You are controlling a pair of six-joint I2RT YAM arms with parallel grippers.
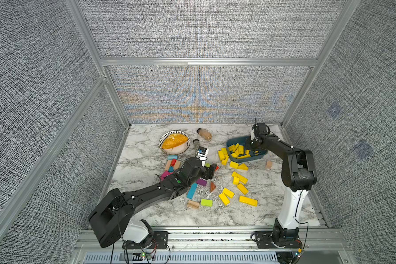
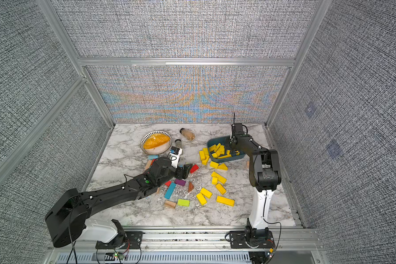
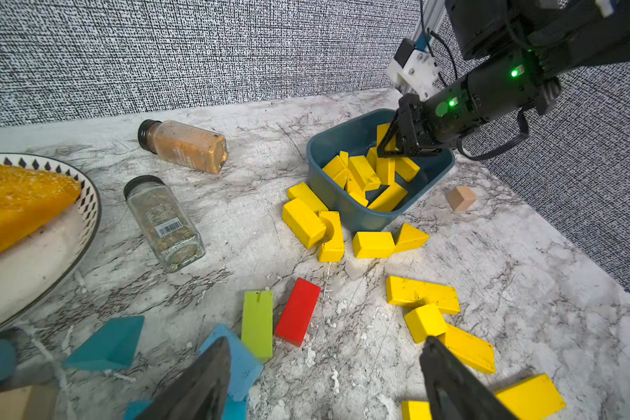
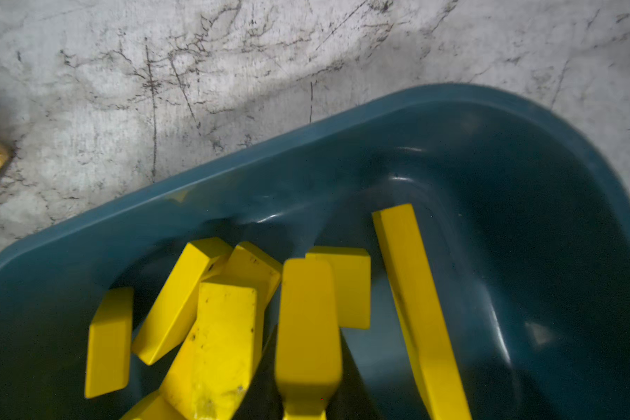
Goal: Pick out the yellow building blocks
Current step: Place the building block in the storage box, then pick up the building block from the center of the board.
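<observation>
The yellow building blocks look like painted wood, smooth, with dark scuffs. The teal tub is glossy plastic. The tabletop has a matt marble pattern. At upper left of the left wrist view, 2 clear jars have dark ribbed caps. The walls are coarse woven cloth in aluminium frames.

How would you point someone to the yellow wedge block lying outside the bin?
Find the blue bin near the table's far right corner. Just in front of it, the yellow wedge touches a yellow brick; it alone has a sloped, triangular shape.
</observation>
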